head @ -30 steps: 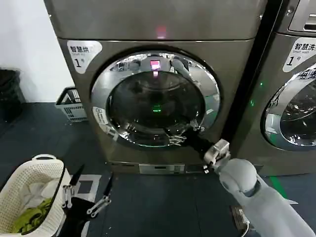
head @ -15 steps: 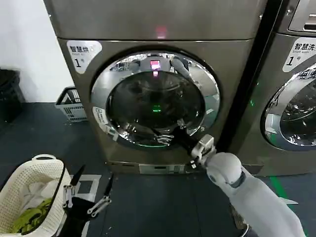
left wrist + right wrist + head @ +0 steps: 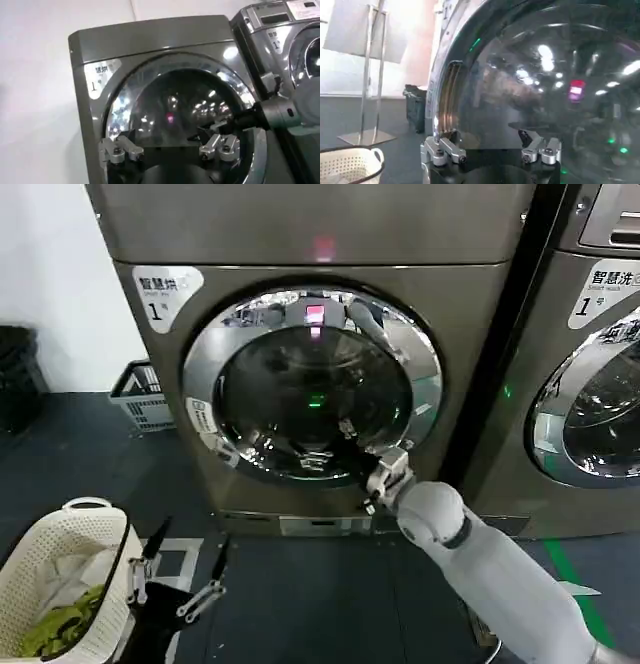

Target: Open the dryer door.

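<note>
The dryer door (image 3: 312,389), a round dark-glass porthole in a chrome ring, sits closed on the grey machine's front. The right gripper (image 3: 335,446) reaches against its lower glass, fingers spread. The left gripper (image 3: 178,569) hangs low beside the laundry basket (image 3: 50,549), fingers apart.

the grey metal dryer (image 3: 330,374) wears a white corner label (image 3: 166,288) reading "1". the neighbouring grey machine's white label (image 3: 606,292) says "smart wash" and "1".
</note>
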Controlling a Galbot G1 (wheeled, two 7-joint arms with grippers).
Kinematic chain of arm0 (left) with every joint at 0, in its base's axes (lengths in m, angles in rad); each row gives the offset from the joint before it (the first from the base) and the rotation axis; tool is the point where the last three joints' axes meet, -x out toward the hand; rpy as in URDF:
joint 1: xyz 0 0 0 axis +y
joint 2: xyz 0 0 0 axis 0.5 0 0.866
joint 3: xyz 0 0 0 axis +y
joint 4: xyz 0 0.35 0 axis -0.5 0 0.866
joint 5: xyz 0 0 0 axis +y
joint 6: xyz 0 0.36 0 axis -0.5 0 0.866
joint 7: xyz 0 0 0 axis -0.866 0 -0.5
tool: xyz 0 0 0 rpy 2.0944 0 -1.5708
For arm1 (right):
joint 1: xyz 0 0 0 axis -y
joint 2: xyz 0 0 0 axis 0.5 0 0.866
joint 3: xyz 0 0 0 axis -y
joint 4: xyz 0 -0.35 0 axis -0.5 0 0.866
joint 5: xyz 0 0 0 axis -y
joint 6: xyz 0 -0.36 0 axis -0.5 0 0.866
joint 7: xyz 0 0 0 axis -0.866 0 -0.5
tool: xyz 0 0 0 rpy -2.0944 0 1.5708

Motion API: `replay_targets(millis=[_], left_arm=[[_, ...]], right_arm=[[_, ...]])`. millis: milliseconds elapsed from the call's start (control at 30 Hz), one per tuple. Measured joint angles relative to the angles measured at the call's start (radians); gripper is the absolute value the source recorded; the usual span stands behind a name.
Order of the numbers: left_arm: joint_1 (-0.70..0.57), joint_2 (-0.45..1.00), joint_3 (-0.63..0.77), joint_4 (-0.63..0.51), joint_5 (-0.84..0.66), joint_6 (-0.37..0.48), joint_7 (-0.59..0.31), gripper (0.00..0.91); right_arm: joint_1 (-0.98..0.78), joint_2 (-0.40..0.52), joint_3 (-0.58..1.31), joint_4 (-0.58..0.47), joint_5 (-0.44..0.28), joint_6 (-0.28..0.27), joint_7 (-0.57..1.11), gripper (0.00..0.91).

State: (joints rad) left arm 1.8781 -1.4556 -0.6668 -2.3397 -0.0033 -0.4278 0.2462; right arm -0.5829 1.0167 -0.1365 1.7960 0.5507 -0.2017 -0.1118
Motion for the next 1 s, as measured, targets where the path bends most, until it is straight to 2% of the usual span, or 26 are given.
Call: replay_targets(millis=[567, 1000], left_arm=[[-0.003, -0.005, 0.002, 0.002, 0.002, -0.005, 0.002, 0.907], [-0.004, -0.005, 0.001, 0.005, 0.002, -0.008, 0.003, 0.907]], right_arm=[[0.112, 0.068, -0.129, -0.055, 0.023, -0.017, 0.084, 0.907], [0.209, 0.16, -0.229, -0.163, 0.031, -0.021, 0.076, 0.907]])
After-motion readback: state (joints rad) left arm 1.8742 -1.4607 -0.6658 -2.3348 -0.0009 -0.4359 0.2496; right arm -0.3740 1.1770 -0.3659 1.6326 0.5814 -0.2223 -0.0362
